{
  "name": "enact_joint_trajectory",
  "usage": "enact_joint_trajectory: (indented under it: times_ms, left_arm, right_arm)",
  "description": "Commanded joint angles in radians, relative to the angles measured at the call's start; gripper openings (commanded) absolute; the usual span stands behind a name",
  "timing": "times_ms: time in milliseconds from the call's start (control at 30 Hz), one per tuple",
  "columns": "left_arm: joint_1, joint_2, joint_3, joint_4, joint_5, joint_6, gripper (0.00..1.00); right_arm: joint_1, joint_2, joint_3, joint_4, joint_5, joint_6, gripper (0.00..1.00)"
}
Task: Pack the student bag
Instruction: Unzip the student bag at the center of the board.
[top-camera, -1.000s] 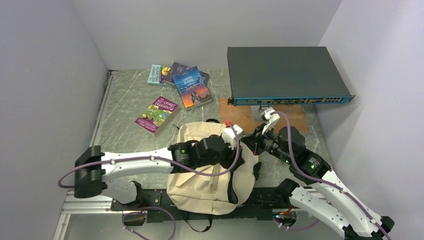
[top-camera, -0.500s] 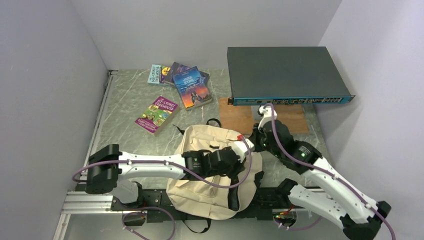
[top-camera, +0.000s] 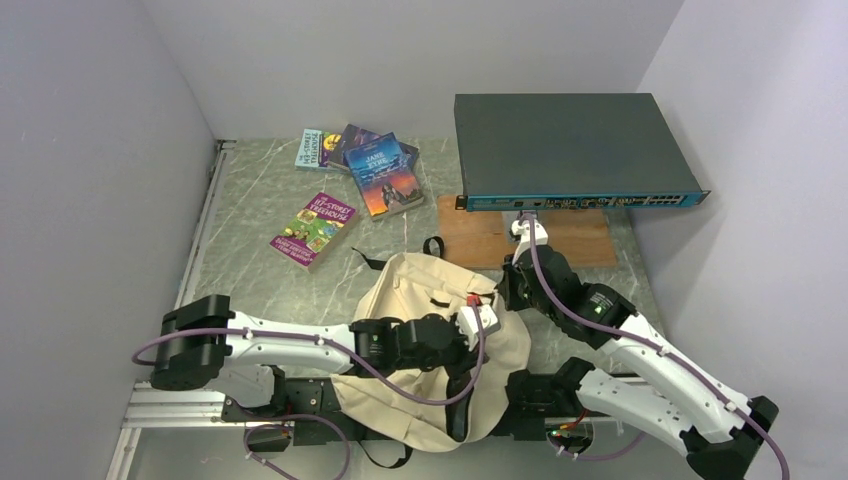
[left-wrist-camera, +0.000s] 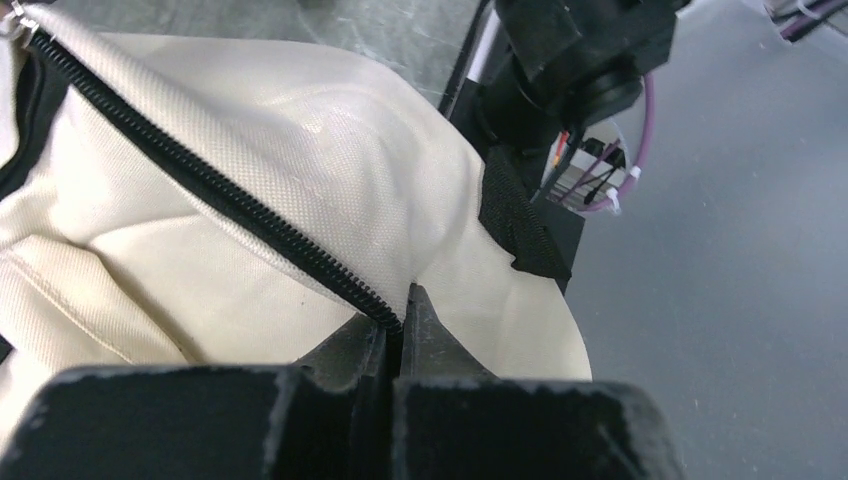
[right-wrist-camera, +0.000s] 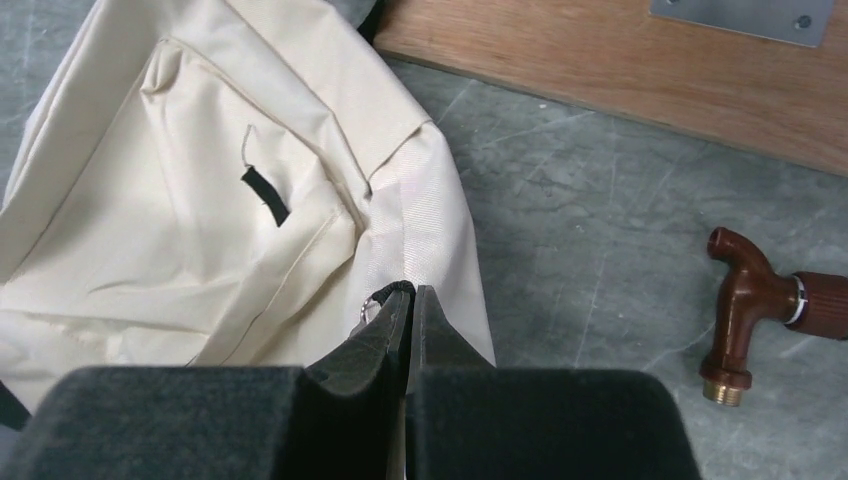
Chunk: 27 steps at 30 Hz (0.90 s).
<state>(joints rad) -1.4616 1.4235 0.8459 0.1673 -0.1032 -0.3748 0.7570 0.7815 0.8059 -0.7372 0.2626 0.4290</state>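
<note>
The student bag is a cream fabric backpack lying at the table's near edge, between my arms. My left gripper is at its right side. In the left wrist view the left gripper is shut on the bag's edge, right where the black zipper ends. My right gripper is just beyond it. In the right wrist view the right gripper is shut on a black zipper pull cord at the bag's corner. Several paperback books lie at the back left.
A purple book lies apart from the other books. A dark network switch stands at the back right over a wooden board. A brown tap-shaped piece lies on the table right of the bag.
My left gripper has moved toward the near edge and pulled the bag's side with it. The bag's top has spread wider. My right arm has come lower over the bag's far right corner.
</note>
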Motion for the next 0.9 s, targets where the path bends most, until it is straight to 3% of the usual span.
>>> enact_joint_trajectory:
  times_ms: [0,33,67,167,267,400,500,567,800,867]
  left_arm:
    - [-0.109,0.001,0.038,-0.081,0.341,0.029,0.0]
    - [-0.107,0.013,0.061,-0.114,0.324,0.019,0.02]
    - [-0.104,0.018,0.08,-0.134,0.305,0.007,0.12]
    - [-0.085,-0.012,0.083,-0.13,0.243,-0.005,0.56]
    - [-0.015,-0.081,0.072,-0.124,0.176,-0.073,0.75]
    - [0.116,-0.172,0.005,-0.072,0.177,-0.205,0.76]
    - [0.152,-0.193,-0.038,-0.031,0.179,-0.21,0.7]
    - [0.159,-0.164,0.0,-0.087,0.191,-0.207,0.67]
    - [0.148,-0.058,0.04,0.006,0.303,-0.215,0.84]
    - [0.134,-0.03,0.073,-0.009,0.291,-0.205,0.82]
  right_arm:
    - [-0.041,-0.024,0.013,0.263,0.177,-0.066,0.0]
    - [-0.04,-0.03,0.015,0.257,0.156,-0.067,0.0]
    - [-0.039,-0.044,0.01,0.259,0.135,-0.07,0.0]
    - [-0.04,-0.098,-0.032,0.281,0.076,-0.085,0.0]
    - [-0.04,-0.133,-0.044,0.276,0.036,-0.085,0.0]
    - [-0.039,-0.161,-0.03,0.256,0.013,-0.074,0.0]
    - [-0.039,-0.176,-0.029,0.267,0.001,-0.078,0.0]
    - [-0.039,-0.172,-0.016,0.265,-0.01,-0.073,0.0]
    - [-0.039,-0.16,-0.009,0.287,-0.057,-0.067,0.0]
    - [-0.039,-0.153,0.002,0.274,-0.061,-0.065,0.0]
